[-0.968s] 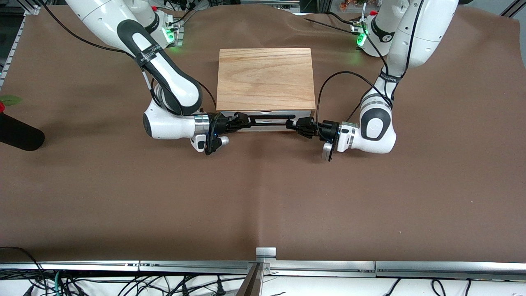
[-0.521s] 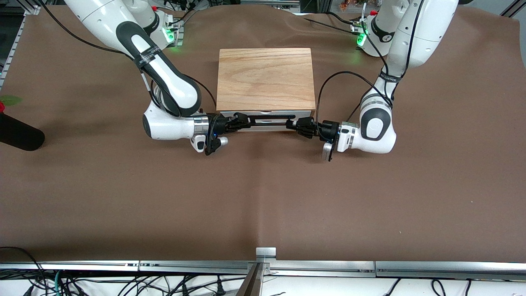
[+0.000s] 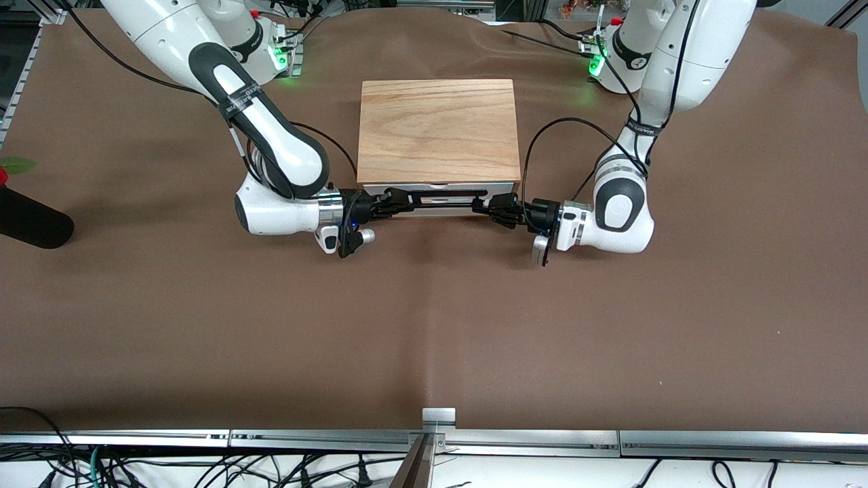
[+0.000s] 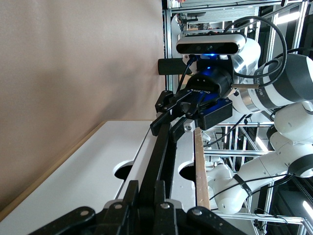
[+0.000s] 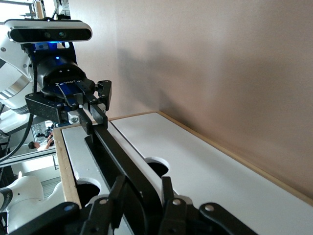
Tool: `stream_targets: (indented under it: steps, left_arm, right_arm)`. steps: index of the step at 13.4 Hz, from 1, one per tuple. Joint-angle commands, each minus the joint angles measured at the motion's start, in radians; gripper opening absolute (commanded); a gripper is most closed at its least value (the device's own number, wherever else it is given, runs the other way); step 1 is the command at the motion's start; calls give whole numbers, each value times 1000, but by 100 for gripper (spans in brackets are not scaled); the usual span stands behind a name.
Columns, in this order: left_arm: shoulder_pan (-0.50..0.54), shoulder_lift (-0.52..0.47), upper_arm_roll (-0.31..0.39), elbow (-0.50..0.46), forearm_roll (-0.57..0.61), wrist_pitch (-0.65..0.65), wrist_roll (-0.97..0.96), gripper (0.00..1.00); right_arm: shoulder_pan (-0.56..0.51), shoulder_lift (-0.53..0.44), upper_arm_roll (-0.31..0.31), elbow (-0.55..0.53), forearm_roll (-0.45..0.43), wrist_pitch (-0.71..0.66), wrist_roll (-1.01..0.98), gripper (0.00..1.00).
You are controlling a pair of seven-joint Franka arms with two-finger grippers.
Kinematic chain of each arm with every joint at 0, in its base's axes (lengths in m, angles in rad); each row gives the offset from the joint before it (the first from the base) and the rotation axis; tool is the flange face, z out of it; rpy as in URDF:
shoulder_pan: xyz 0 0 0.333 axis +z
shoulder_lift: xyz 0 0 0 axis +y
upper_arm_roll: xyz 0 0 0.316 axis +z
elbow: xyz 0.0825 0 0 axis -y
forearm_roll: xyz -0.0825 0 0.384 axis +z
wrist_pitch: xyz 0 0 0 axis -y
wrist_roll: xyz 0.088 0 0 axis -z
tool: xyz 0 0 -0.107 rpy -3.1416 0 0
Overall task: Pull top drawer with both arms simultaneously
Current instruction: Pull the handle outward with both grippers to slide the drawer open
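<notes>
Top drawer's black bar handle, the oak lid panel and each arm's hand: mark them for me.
black bar handle (image 3: 444,197), front view, middle of the bar.
oak lid panel (image 3: 439,129), front view, centre of the lid.
left hand (image 3: 489,203), front view, fingertips on the handle.
right hand (image 3: 400,198), front view, fingertips on the handle.

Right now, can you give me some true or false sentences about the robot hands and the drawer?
1. Both grippers are clamped on the black handle of the top drawer. True: the left gripper holds one end, the right gripper the other.
2. The drawer is pulled all the way out. False: it sits barely out, if at all, under the wooden lid.
3. A cup stands on the lid. False: the lid is bare.
4. The box sits on a brown table cover. True.
</notes>
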Motion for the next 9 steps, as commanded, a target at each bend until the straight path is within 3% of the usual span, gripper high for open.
stream_targets:
  steps: [1, 9]
  left_arm:
    - [-16, -8, 1, 1, -33, 19, 21, 6]
    - [-1, 68, 7, 120, -33, 16, -23, 6]
  right_arm:
    - [-15, 60, 10, 81, 7, 12, 21, 0]
    - [-35, 135, 8, 191, -26, -14, 40, 0]
